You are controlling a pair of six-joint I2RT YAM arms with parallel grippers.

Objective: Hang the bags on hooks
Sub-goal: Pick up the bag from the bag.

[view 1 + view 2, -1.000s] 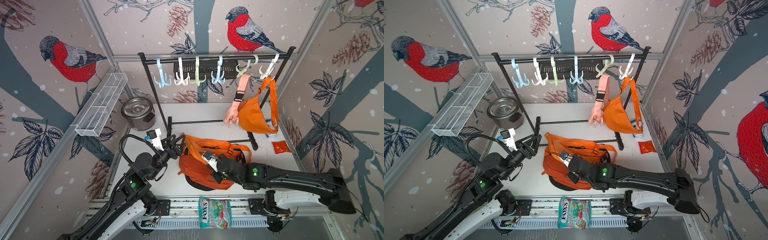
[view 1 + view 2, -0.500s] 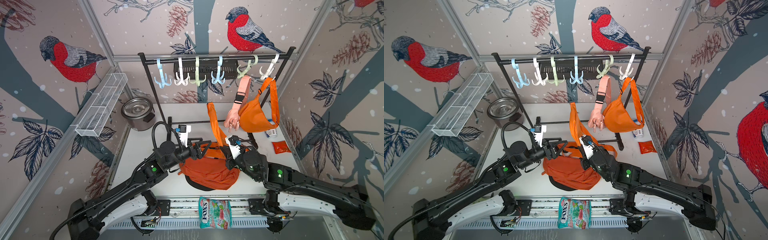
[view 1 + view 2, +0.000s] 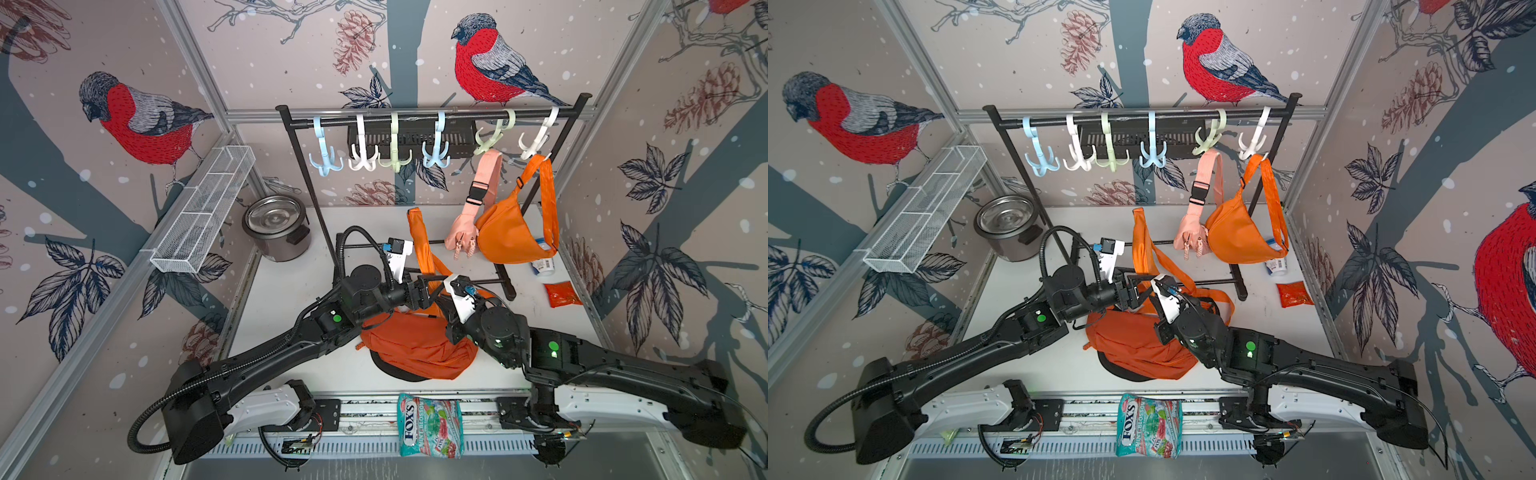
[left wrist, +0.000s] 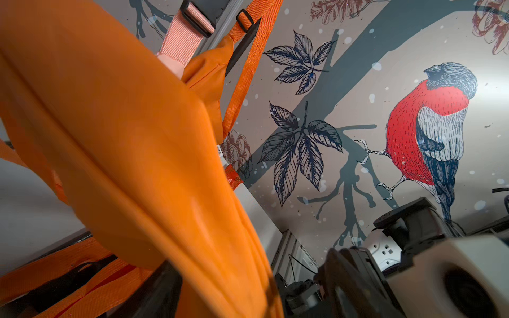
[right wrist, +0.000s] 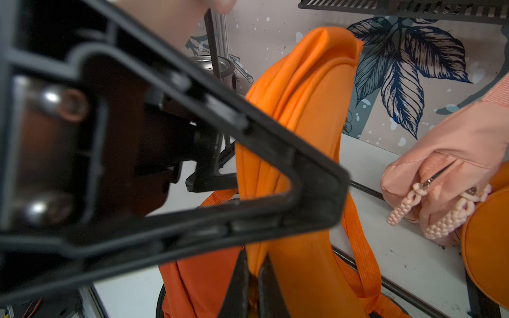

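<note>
Writing: only "FOX'S" reads, on the teal-and-pink plastic candy bag (image 3: 430,424) lying on the front rail; its smaller print is too small to read. The labels on the white bottle (image 3: 542,266) and the red foil packet (image 3: 562,294) cannot be read.

The orange fabric backpack (image 3: 415,345) lies with its body slumped on the white tabletop (image 3: 291,286) between the two arms, long side running across the front. A separate, lighter orange bag, folded narrow, stands up over it, long axis near vertical, with the top end pointing toward the black metal rack (image 3: 415,117). It sits below the pastel plastic hooks (image 3: 435,147) and is on none of them.

Right gripper (image 5: 254,272): jaws pressed together, pinching the lighter orange bag well above the table. Left gripper (image 3: 428,284): jaws spread wide, with the lighter orange bag between them in the left wrist view. Whether they touch the fabric I can't tell. The two grippers are just beside each other.

An orange crescent sling bag (image 3: 511,232) hangs from the white end hook, and a pink pouch bag (image 3: 465,232) hangs from the green hook next to it.

Versus a second ago: the backpack lay flat with the lighter orange bag lower down, and the left arm was back at the left. Now the lighter orange bag is lifted and the left gripper is at it. Versus half a second ago: almost the same, with the left gripper closer to the right gripper.
</note>
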